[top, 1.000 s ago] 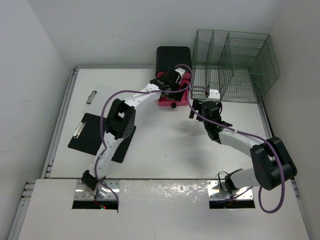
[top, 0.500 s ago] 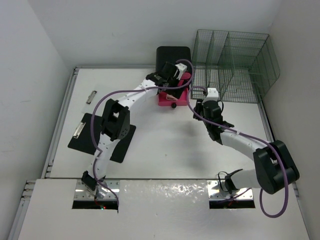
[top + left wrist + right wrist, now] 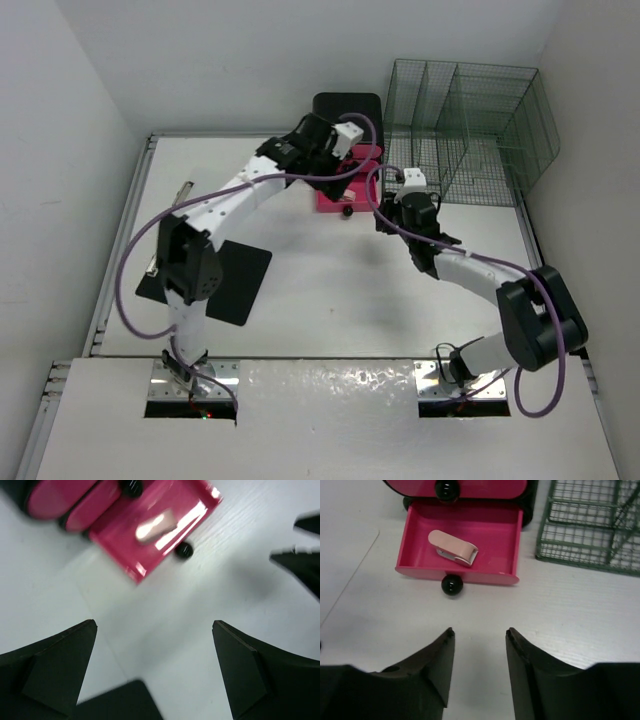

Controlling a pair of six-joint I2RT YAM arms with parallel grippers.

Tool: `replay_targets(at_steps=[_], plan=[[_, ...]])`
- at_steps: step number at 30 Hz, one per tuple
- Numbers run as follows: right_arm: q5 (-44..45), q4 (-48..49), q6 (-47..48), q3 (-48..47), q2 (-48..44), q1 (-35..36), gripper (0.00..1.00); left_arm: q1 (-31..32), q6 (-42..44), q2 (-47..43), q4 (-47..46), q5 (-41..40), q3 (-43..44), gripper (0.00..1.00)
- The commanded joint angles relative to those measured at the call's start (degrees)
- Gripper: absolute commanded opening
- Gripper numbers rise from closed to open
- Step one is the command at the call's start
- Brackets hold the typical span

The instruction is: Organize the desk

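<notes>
Top view: white desk (image 3: 330, 290) w/ thin rails along its edges filled the mid of the pic. Both arms reached over it toward 12 o'clock.

At the desk's 12 o'clock edge stood a drawer unit (image 3: 346, 104), black case, pink fronts. Its bottom drawer (image 3: 460, 539) was pulled out toward 6 o'clock, w/ a black knob (image 3: 451, 585) on the front. In it lay one pale pink stapler (image 3: 453, 547), tilted, a bit left of centre on the drawer floor.

At approx. 1 o'clock sat a green wire rack (image 3: 468, 128), just beside the unit's right side. At approx. 8 o'clock lay a black clipboard (image 3: 245, 282), flat, partly hidden by the L arm's elbow. At 10 o'clock, near the left rail, was a small grey item (image 3: 182, 193), too small to tell what.

L gripper (image 3: 154, 626) hung over the desk close to the drawer. Its fingers were spread wide, nothing btwn them. Its own view was blurred, w/ the drawer, stapler and knob at 12 o'clock.

R gripper (image 3: 479, 632) was low over the desk at the drawer's 4 o'clock. It pointed at the knob but was apart from it. Its fingers were released w/ a narrow gap, and only bare desk showed in the gap.
</notes>
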State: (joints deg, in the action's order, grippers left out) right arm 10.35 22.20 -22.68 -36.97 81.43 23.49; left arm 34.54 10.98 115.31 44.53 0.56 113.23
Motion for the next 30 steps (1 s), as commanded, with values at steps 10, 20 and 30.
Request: replay_targets(at_steps=[10, 20, 30], plan=[[0.0, -1.6, -3.6, -16.2, 21.7, 7.2, 0.58, -31.3, 0.2, -24.5, -9.9, 4.8, -26.0, 1.0], [6.8, -7.2, -5.8, -28.2, 34.5, 7.8, 0.54, -41.7, -0.3, -23.7, -11.4, 7.9, -28.9, 0.99], [12.7, -5.5, -4.4, -34.1, 39.5, 7.4, 0.36, -42.0, 0.8, -23.1, -12.1, 7.5, -29.7, 1.0]])
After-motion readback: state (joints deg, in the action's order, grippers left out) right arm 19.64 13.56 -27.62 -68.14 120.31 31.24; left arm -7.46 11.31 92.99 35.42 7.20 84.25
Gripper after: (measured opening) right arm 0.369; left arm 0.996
